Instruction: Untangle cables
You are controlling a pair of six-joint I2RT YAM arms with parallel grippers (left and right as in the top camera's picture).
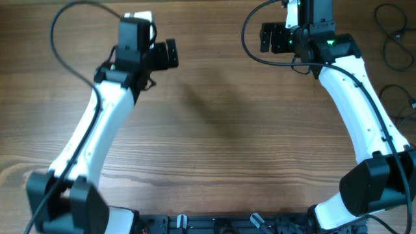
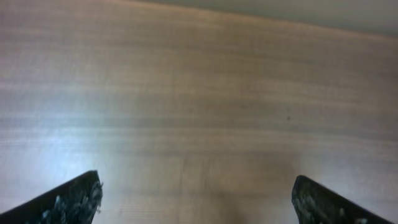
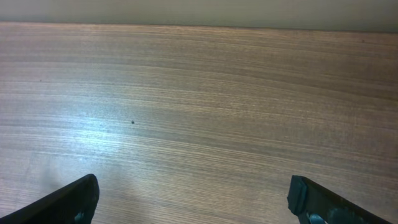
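Overhead view: wooden table (image 1: 214, 130); two white-and-black arms reaching toward its far edge; left gripper (image 1: 170, 54) at upper left, right gripper (image 1: 266, 37) at upper right, well apart from each other.

Cables (image 1: 394, 45): thin black cords in loops at the far right edge of the table, partly cut off by the frame; a further loop lower on the same edge; whether they are crossed or already lying apart is too small to tell; neither gripper touches them, the right one being the nearer.

Left wrist view: both fingers (image 2: 68, 202) spread wide at the lower corners; bare wood between; nothing held.

Right wrist view: fingers (image 3: 65, 202) likewise spread wide; bare wood between; nothing held.

Progress, as a judgement: no cord in hand and none near the middle of the table; either the sorting has not begun or the cords have been set aside; the remaining work, if any, lies at the right edge.
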